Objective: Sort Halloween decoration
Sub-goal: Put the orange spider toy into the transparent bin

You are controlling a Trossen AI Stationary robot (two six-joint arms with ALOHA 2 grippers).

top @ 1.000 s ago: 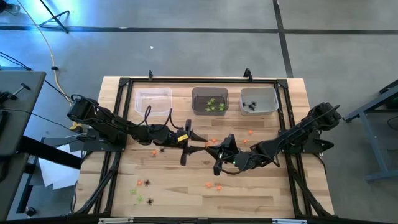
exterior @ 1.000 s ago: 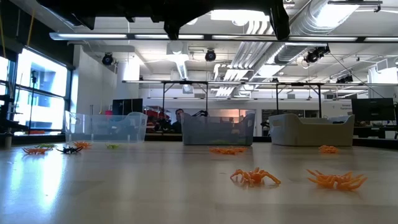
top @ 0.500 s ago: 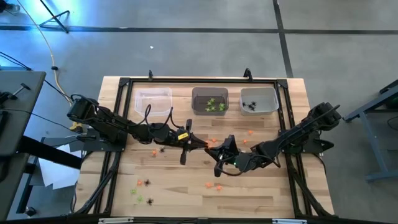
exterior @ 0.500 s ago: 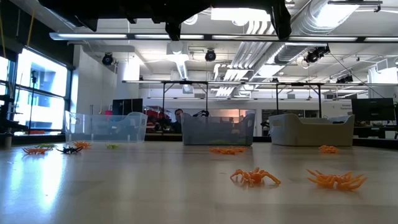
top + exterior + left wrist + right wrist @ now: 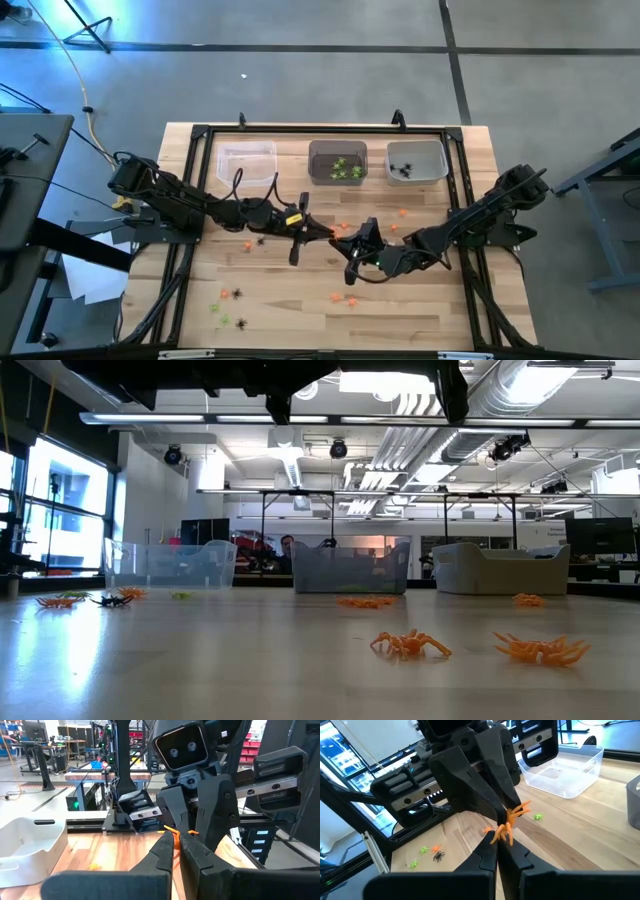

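The left claw (image 5: 333,236) and the right claw (image 5: 349,247) meet tip to tip above the middle of the desk (image 5: 440,310). Both are pinched tight on the same little orange spider (image 5: 508,824). It looks like one claw is passing the toy to the other, so both hold on for now and it cannot drop. From the left wrist view only a bit of orange (image 5: 172,830) pokes out between the fingers, so I cannot be sure which claw has the better hold.

Around them, more orange toys (image 5: 345,299) lie loose on the wood, and green and black ones (image 5: 228,308) sit near the front left corner. They are waiting to be sorted.

At the back stand three bins. The clear bin (image 5: 245,160) looks empty, the middle bin (image 5: 337,160) has green toys and the right bin (image 5: 417,160) has black ones. The empty bin is probably for the orange ones.
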